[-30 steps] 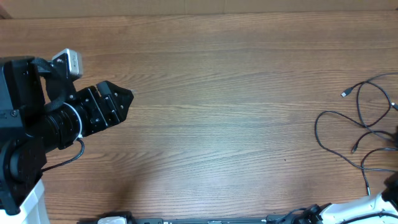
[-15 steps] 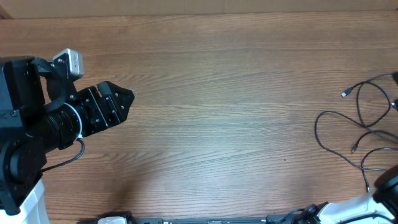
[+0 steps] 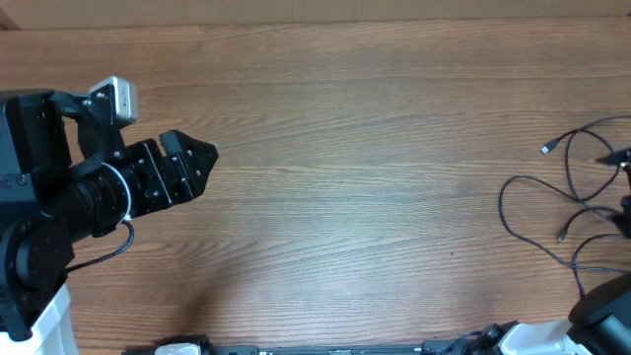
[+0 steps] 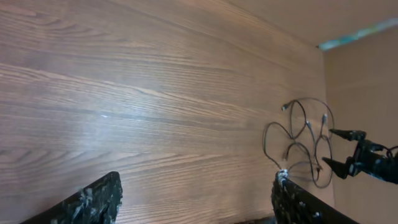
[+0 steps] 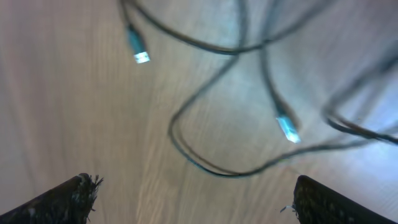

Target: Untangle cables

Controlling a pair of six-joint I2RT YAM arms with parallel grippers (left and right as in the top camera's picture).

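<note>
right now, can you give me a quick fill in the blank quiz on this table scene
1. The cables lie on the robot's ___ side of the table.
2. The left tool hangs over bare wood and holds ___.
3. The right tool, above the cables, has its jaws ___.
4. The table's top is made of ___.

Missing words: right; nothing; open; wood.

The left arm (image 3: 59,197) extended from the left edge with its wrist tilted about halfway down and the left gripper (image 3: 202,158) pointing rightward, jaws parted and empty, while the right gripper (image 4: 328,147) hung low at the far right edge, jaws spread wide, gripping nothing.
</note>
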